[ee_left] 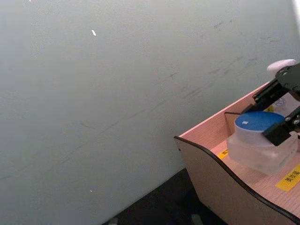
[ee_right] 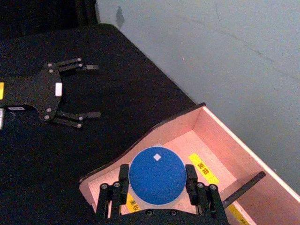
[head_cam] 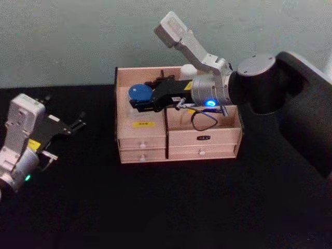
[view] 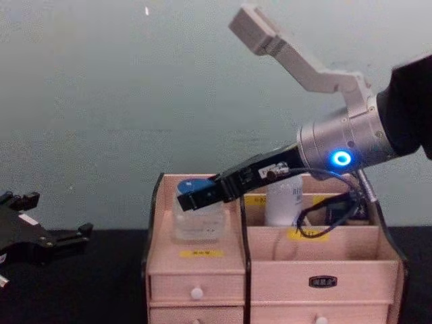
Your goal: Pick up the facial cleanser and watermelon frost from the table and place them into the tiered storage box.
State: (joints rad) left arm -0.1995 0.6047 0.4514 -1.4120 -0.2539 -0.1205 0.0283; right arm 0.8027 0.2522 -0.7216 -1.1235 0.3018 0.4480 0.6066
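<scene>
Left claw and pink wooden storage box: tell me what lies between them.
Bare black tabletop only, in the head view, between the open left claw and the pink wooden storage box.

The box (head_cam: 176, 140) sits at frame centre; a jar (head_cam: 139, 96) stands in its left compartment, a bottle (view: 283, 197) behind right.

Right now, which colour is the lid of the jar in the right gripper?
Blue, on the jar; clearest in the right wrist view.

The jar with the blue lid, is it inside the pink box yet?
Inside. The blue-lidded jar stands upright in the tiered storage box's left compartment, with the right gripper fingers at its sides.
</scene>
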